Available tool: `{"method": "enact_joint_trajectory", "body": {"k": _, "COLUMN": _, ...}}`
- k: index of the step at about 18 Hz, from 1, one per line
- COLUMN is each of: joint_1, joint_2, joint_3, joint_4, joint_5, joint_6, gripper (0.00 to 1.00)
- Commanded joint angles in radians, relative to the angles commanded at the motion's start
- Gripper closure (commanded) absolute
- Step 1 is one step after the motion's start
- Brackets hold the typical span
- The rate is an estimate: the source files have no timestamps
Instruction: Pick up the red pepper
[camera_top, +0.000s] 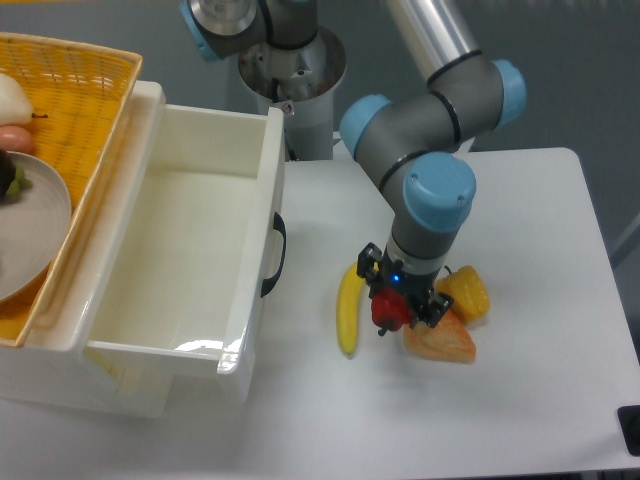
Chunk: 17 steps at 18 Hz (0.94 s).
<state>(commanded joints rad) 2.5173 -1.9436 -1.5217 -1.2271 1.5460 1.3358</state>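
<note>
Between banana (347, 318) & orange wedge (441, 342): red pepper (391, 309) clamped in gripper (397, 302).
Claw fingers closed on pepper's sides, w/ yellow-orange pepper (467, 292) just right; white drawer (190, 262) open at left.

White table (530, 400), open white drawer (170, 260) with dark handle (278, 255) at left, yellow wicker basket (75, 110) holding a plate (30, 235), banana (348, 310) near the drawer, yellow-orange pepper (467, 292) touching an orange wedge (442, 342)
</note>
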Motion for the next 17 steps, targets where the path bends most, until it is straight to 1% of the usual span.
{"method": "enact_joint_trajectory", "body": {"k": 2, "joint_1": -0.018, "joint_2": 0.017, "joint_3": 0.003, "joint_4": -0.005, "joint_5": 0.034, "joint_6": 0.052, "gripper": 0.30}}
{"method": "enact_joint_trajectory", "body": {"k": 5, "joint_1": -0.041, "joint_2": 0.043, "joint_3": 0.005, "joint_4": -0.038, "joint_5": 0.074, "joint_6": 0.097, "gripper": 0.30}}
{"method": "enact_joint_trajectory", "body": {"k": 6, "joint_1": -0.064, "joint_2": 0.057, "joint_3": -0.001, "joint_4": -0.057, "joint_5": 0.091, "joint_6": 0.117, "gripper": 0.30}}
{"method": "enact_joint_trajectory", "body": {"k": 8, "joint_1": -0.075, "joint_2": 0.072, "joint_3": -0.002, "joint_4": -0.061, "joint_5": 0.091, "joint_6": 0.126, "gripper": 0.30}}
{"method": "enact_joint_trajectory", "body": {"k": 10, "joint_1": -0.092, "joint_2": 0.072, "joint_3": -0.002, "joint_4": -0.071, "joint_5": 0.091, "joint_6": 0.128, "gripper": 0.30}}
{"method": "enact_joint_trajectory", "body": {"k": 17, "joint_1": -0.086, "joint_2": 0.074, "joint_3": -0.009, "joint_4": -0.083, "joint_5": 0.092, "joint_6": 0.129, "gripper": 0.30}}
